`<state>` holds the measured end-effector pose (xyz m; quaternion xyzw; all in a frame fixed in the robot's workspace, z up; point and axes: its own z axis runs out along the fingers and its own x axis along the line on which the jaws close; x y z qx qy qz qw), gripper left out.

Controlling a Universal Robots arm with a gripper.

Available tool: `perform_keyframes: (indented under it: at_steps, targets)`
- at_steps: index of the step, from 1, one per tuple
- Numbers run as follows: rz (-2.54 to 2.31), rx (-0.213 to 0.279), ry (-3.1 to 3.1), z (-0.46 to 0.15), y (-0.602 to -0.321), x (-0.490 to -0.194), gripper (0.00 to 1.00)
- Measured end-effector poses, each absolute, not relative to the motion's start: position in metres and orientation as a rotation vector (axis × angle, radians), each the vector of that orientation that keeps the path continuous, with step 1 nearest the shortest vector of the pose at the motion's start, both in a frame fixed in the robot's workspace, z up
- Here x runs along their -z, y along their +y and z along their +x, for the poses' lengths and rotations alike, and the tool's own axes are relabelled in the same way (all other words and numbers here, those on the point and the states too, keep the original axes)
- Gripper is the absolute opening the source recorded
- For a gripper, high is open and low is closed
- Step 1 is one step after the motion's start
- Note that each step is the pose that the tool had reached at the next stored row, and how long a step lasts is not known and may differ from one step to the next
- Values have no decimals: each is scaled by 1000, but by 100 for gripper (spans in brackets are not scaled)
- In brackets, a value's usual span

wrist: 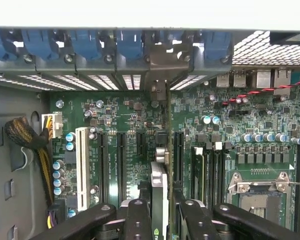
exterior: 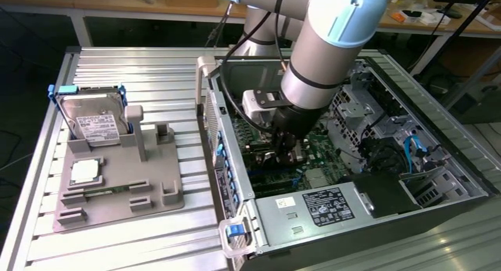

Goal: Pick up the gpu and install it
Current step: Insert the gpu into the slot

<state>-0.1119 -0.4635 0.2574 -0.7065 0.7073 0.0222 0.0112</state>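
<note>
One gpu (wrist: pixel 160 197) stands edge-on between my gripper's (wrist: pixel 166 220) fingers (wrist: pixel 138 220), which are partly closed and press on both of its faces. It sits over the green motherboard (wrist: pixel 130 125), among the long dark expansion slots, and runs toward the rear bracket row under the blue latches (wrist: pixel 85 42). I cannot tell whether its edge is seated in a slot. In the exterior view the gripper (exterior: pixel 283 152) is down inside the open computer case (exterior: pixel 368 218), with the arm (exterior: pixel 332 42) rising toward twelve o'clock. At nine o'clock from the case, well apart on the ribbed metal table (exterior: pixel 141 65), a grey fixture (exterior: pixel 161 192) carries the hard drive (exterior: pixel 92 121). At six o'clock from the drive lies the square processor chip (exterior: pixel 84 172).
</note>
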Motion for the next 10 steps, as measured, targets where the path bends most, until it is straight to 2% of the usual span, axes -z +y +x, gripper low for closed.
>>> perform_keyframes:
  at_steps: [10]
  targets:
    - [-2204, -69, 2206, -112, -464, -256, 27]
